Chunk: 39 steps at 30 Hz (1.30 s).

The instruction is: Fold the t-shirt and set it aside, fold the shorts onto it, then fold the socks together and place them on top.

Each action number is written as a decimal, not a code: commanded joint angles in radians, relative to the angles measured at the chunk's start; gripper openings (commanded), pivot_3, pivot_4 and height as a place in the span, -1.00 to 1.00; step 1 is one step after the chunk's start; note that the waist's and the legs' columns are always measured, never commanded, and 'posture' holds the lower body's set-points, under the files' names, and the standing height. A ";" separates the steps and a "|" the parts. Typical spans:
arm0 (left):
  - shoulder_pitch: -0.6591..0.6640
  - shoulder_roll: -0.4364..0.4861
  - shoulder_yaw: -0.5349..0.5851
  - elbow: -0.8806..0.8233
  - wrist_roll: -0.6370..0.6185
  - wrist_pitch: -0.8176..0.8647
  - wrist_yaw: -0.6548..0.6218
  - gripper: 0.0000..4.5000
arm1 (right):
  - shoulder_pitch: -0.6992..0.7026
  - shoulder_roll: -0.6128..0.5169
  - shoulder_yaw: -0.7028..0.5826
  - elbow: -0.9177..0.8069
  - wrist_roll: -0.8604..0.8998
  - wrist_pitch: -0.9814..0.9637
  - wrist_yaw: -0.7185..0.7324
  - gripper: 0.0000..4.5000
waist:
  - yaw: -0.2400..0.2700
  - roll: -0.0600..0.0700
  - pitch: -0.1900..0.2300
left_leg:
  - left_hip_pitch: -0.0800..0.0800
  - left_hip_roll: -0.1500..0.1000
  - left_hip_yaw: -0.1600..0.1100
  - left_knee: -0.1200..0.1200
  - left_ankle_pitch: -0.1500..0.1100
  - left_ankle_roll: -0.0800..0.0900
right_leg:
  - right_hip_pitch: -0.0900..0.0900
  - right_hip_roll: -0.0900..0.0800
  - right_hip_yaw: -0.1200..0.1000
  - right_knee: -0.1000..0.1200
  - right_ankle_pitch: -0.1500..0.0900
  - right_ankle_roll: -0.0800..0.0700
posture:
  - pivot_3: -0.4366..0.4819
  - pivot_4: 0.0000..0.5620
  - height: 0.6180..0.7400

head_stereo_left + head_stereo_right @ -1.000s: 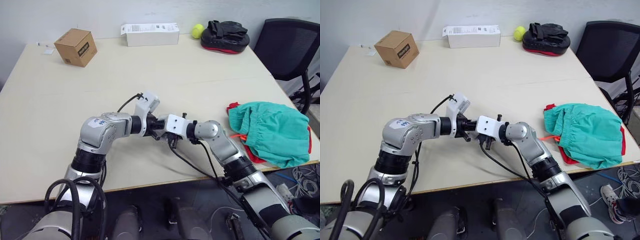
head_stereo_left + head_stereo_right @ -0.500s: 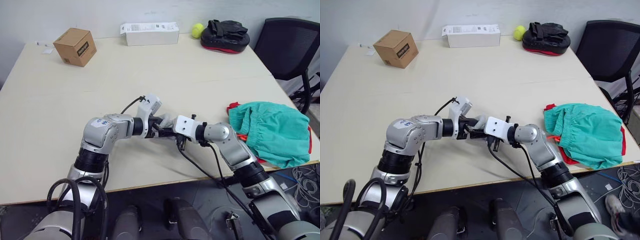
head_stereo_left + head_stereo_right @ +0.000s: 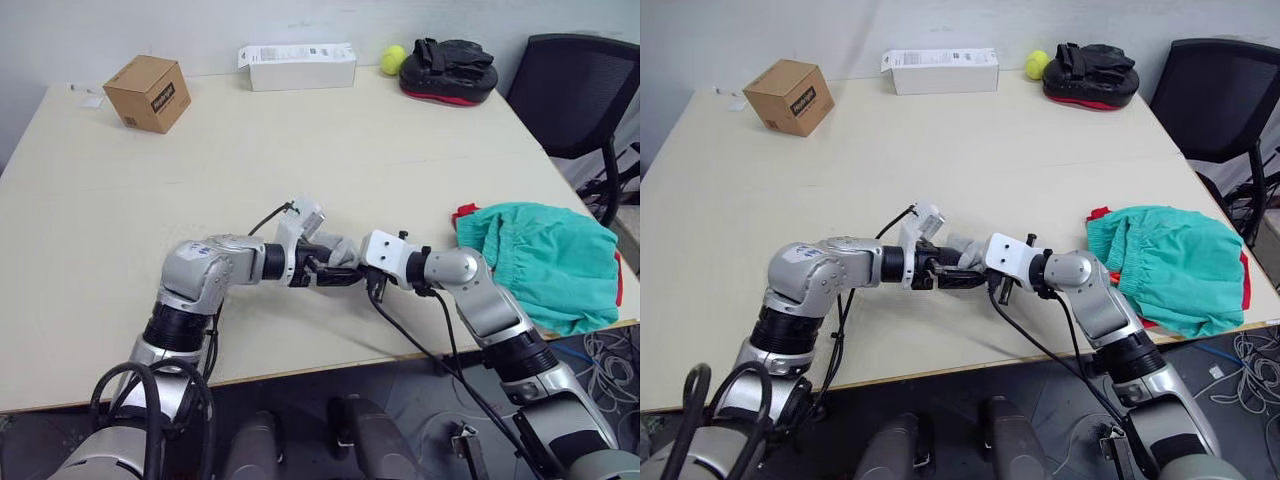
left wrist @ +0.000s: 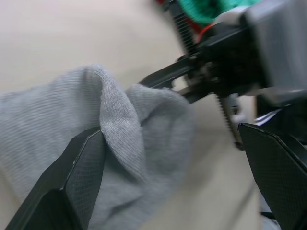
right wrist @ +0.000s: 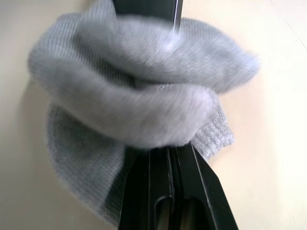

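Observation:
The grey socks are bunched into one bundle just above the table, near its front edge. My right gripper is shut on the socks, with the knit wrapped over its fingers. Facing it, my left gripper stands open, one finger on each side of the bundle. The teal shorts lie folded at the table's right edge. They rest on the red t-shirt, of which only the edges peek out.
Along the table's far edge stand a cardboard box, a long white box, a tennis ball and a black and red pad. A black office chair stands at the far right.
My left gripper has opened and let go of the socks. Both arms have shifted right, towards the shorts, with the socks still in the right gripper.

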 commanded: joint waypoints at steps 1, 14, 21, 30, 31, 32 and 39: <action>-0.005 0.013 0.066 -0.050 -0.059 0.000 -0.022 0.99 | 0.015 -0.010 -0.002 -0.008 -0.006 0.010 -0.005 -1.00 | 0.000 0.000 0.000 | 0.000 0.000 0.000 0.000 0.000 0.000 | 0.000 0.000 0.000 0.000 0.000 0.000 | -0.05 -0.47 1.00; -0.057 0.040 0.264 0.083 -0.138 0.030 0.024 0.99 | 0.012 -0.004 0.010 0.012 -0.012 -0.003 -0.006 -1.00 | 0.000 0.000 0.000 | 0.000 0.000 0.000 0.000 0.000 0.000 | 0.000 0.000 0.000 -0.001 0.000 0.001 | -0.05 -0.47 1.00; -0.034 -0.030 0.157 0.059 -0.121 0.048 0.055 0.99 | 0.010 -0.005 0.010 0.012 -0.014 -0.004 -0.006 -1.00 | 0.001 0.000 0.000 | 0.000 0.000 0.000 0.000 0.000 0.000 | 0.000 0.000 0.000 -0.001 0.000 0.001 | -0.05 -0.47 1.00; -0.061 -0.032 0.191 0.102 -0.095 0.011 0.109 0.99 | 0.008 -0.001 0.012 0.010 -0.019 0.002 -0.012 -1.00 | -0.002 0.000 0.000 | 0.000 0.000 0.000 -0.001 0.000 -0.001 | 0.000 0.000 0.000 -0.001 0.000 0.001 | -0.05 -0.47 1.00; -0.059 -0.015 0.224 0.100 -0.101 0.015 0.116 0.99 | 0.008 0.000 0.013 0.010 -0.019 0.002 -0.013 -1.00 | -0.003 0.000 0.000 | 0.000 0.000 0.000 -0.001 0.000 -0.001 | 0.000 0.000 0.000 -0.001 0.000 0.001 | -0.05 -0.47 1.00; -0.052 0.003 0.265 0.097 -0.110 0.029 0.129 0.99 | 0.008 0.002 0.015 0.010 -0.020 0.002 -0.013 -1.00 | -0.005 0.000 0.000 | 0.000 0.000 0.000 -0.001 0.000 -0.001 | 0.000 0.001 0.000 -0.001 0.000 0.001 | -0.05 -0.47 1.00; 0.059 0.022 0.541 0.003 -0.150 0.231 0.307 0.99 | -0.006 0.008 0.023 0.021 -0.023 -0.011 -0.005 -1.00 | -0.003 0.000 0.000 | 0.000 0.000 0.000 -0.001 -0.001 -0.001 | 0.000 0.000 0.000 -0.001 -0.001 0.002 | -0.05 -0.47 1.00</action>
